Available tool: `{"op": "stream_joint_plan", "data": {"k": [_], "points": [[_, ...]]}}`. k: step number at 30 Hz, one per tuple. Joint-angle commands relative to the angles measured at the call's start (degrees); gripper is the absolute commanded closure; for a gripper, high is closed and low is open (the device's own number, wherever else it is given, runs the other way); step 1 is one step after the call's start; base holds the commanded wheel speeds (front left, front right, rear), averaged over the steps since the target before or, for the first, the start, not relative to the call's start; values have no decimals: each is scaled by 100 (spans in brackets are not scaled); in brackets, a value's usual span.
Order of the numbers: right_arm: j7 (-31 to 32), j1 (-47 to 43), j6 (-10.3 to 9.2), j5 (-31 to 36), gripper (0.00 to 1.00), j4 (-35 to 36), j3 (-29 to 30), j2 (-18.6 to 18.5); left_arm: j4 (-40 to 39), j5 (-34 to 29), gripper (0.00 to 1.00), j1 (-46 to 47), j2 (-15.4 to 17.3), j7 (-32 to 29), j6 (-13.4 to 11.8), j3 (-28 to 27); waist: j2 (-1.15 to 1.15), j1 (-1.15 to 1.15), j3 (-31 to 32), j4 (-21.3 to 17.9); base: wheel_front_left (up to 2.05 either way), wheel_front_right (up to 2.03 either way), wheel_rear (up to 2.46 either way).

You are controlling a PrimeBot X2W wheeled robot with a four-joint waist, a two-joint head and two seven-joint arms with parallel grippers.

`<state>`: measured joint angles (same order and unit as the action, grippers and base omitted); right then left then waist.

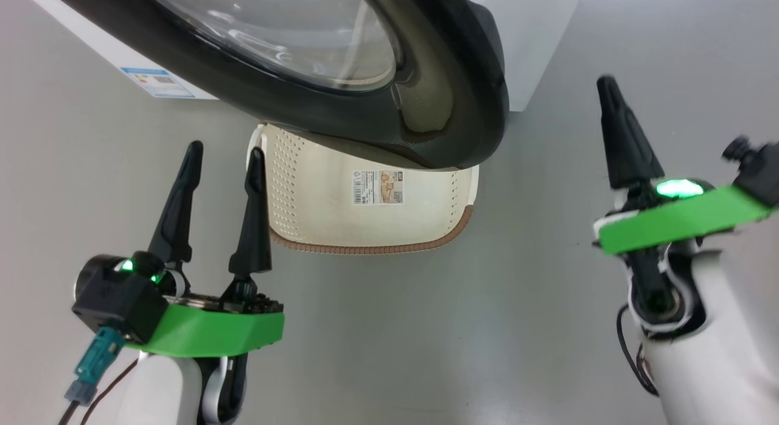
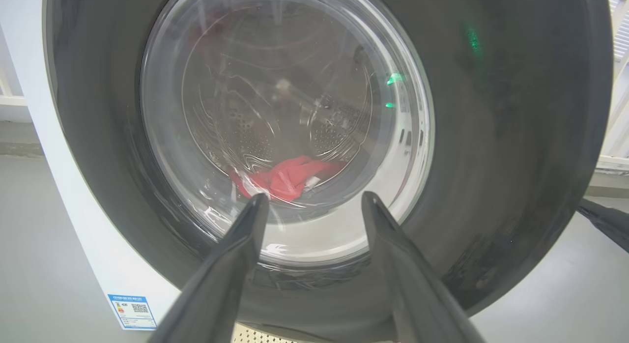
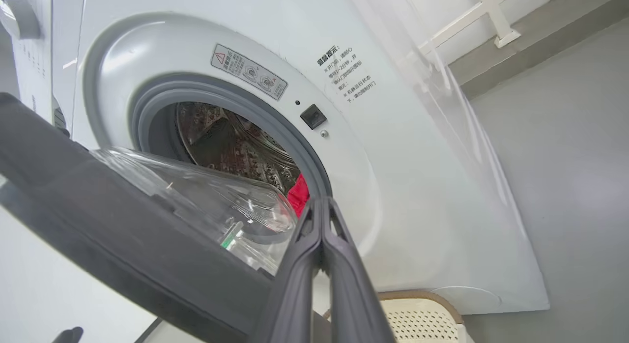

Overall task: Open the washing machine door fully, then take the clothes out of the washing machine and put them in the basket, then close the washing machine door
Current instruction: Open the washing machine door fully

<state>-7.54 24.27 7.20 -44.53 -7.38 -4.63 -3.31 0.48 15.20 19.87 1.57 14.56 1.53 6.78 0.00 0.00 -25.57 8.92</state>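
Head view: a large round washing machine door [image 1: 450, 78] with a wide glossy black rim and a bulging clear glass window crosses the top, swung out from the white box-shaped washing machine [image 1: 535, 41]. Under the door, on the grey floor [image 1: 426, 340], sits the small oval cream-white perforated plastic basket [image 1: 316, 187] with a brown woven-look rim and a label sticker. The door covers the basket's far side. The left gripper [image 1: 225, 150] is at the lower left, its two long dark fingers spread apart, with one fingertip in front of the basket's left edge. The right gripper [image 1: 607, 84] is at the right, well apart from the basket, its fingers pressed together into one point.

Left wrist view: the spread fingers of the left gripper [image 2: 315, 198] point at the door [image 2: 491, 136]. Through the glass, the soft bright red clothes [image 2: 287, 176] lie at the bottom of the perforated steel drum. A small blue label [image 2: 131, 309] sits low on the white cabinet.

Right wrist view: the right gripper [image 3: 322, 201], fingers closed flat against each other, points at the machine's [image 3: 393, 161] opening. The door [image 3: 123, 225] stands partly open across the lower left. Inside the grey rubber ring [image 3: 275, 117], a patch of the red clothes [image 3: 298, 193] shows just beside the fingertips. Whether the fingers touch the door cannot be told. The basket [image 3: 417, 318] shows at the bottom edge.
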Motion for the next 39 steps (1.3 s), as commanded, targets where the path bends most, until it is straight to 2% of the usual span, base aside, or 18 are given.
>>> {"op": "stream_joint_plan", "data": {"k": [1,4,8,12,16,22,26,33,39], "points": [[250,246,29,-762,100,156,-112,43,-119,10,0,-66,131,44,-22,-152,0,0,-33,46,0,0,0],[798,573,29,-1895,100,92,-65,43,-126,19,0,-30,131,44,-26,-144,0,0,-81,93,0,0,0],[1846,996,29,-3361,100,-61,8,43,-138,28,0,10,131,44,-36,-132,0,0,-159,160,0,0,0],[2829,1413,29,-4347,100,-306,149,-5,-125,14,0,47,131,44,-32,-142,0,0,-209,214,0,0,0],[3889,1801,29,-5144,100,-601,37,-166,-135,4,0,73,131,44,-38,-150,0,0,-250,253,0,0,0],[4745,2393,29,-5904,100,-1078,-244,-393,-109,64,0,98,131,44,-53,-89,0,0,-311,295,0,0,0],[5048,2730,29,-6179,100,-1283,-551,-571,-94,95,0,122,131,44,-65,-54,0,0,-346,319,0,0,0],[5171,3001,29,-6446,100,-1318,-986,-773,-47,98,0,138,131,44,-71,-53,0,0,-349,346,0,0,0],[5024,2924,29,-6654,100,-1091,-1317,-967,-10,122,0,147,131,44,-89,-57,0,0,-296,378,0,0,0]]}}
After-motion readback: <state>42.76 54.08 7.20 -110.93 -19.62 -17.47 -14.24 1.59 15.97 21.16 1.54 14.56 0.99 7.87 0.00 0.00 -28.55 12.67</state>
